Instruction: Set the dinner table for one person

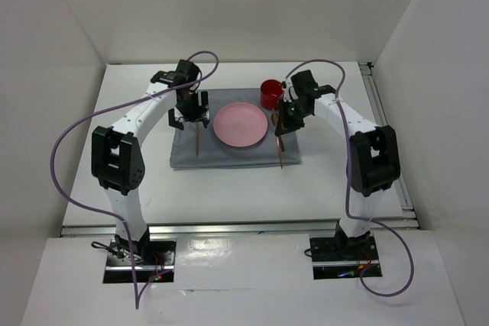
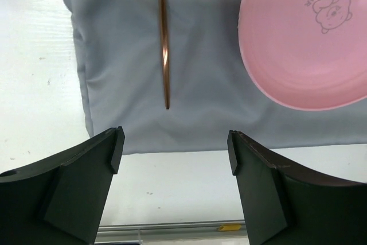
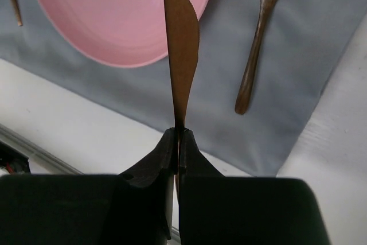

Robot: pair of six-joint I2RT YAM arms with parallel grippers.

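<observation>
A grey cloth (image 1: 229, 150) lies on the white dinner table (image 1: 229, 196). On the cloth are a pink plate (image 1: 240, 125), a thin brown utensil (image 1: 199, 140) to its left and a wooden spoon (image 1: 280, 154) to its right. A red cup (image 1: 270, 95) stands at the cloth's far right. My left gripper (image 2: 175, 150) is open and empty above the near end of the thin utensil (image 2: 164, 44). My right gripper (image 3: 178, 136) is shut on a wooden knife (image 3: 182, 44), held above the cloth between the plate (image 3: 120, 15) and the spoon (image 3: 258, 44).
White walls enclose the table on the left, back and right. A metal rail (image 1: 229, 227) runs along the near edge. Purple cables loop off both arms. Bare white tabletop (image 2: 34, 84) lies left of the cloth.
</observation>
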